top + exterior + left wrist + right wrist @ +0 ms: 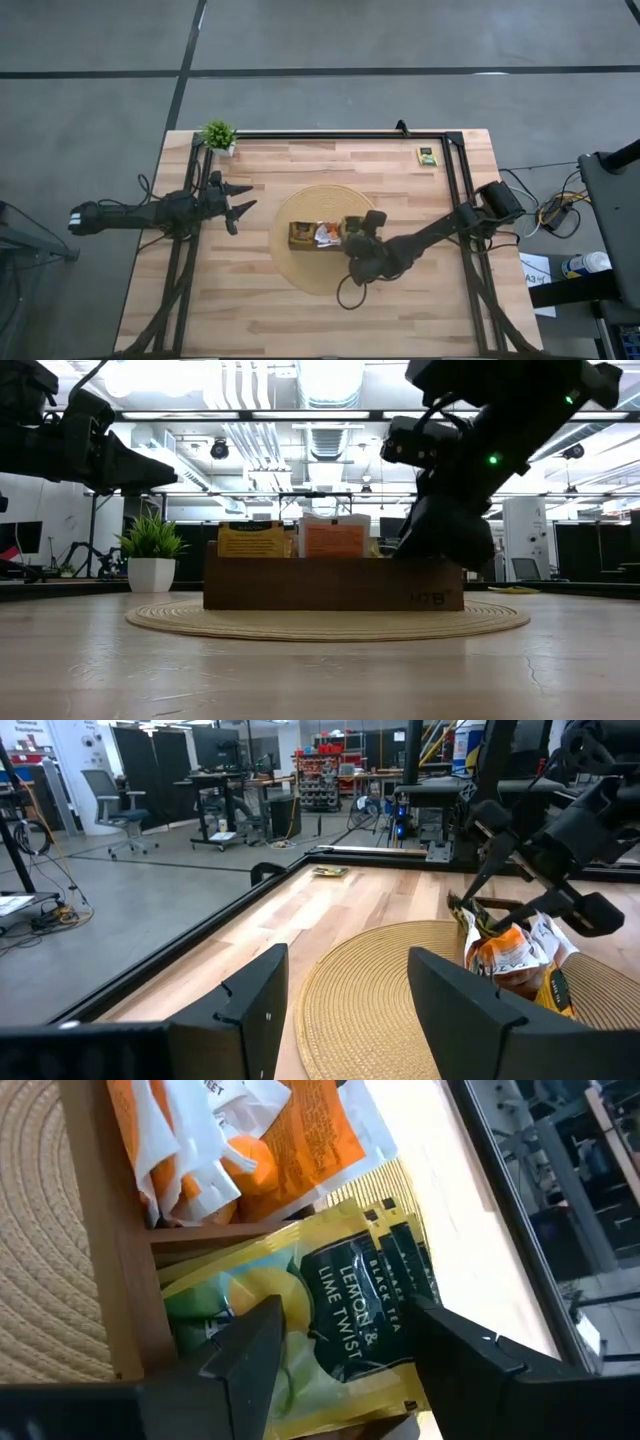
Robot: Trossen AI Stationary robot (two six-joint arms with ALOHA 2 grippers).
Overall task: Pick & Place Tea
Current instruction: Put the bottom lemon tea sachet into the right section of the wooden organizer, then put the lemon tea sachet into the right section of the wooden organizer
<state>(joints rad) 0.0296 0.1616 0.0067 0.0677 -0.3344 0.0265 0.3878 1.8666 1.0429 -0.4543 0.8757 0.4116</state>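
Right gripper (352,243) is hovering jaws apart over the tray's (296,246) right end, above green-and-yellow tea sachets (340,1310). One stray sachet (427,155) is lying near the tabletop's far right corner. Left gripper (240,200) is waiting open near the left edge.

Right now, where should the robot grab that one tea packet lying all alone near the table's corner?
Probably by its edges, from straight above. The lone tea sachet lies flat on the table, with clear wood around it, so fingers can likely straddle it and pinch two opposite sides. The right gripper, now open over the tray, is nearer.
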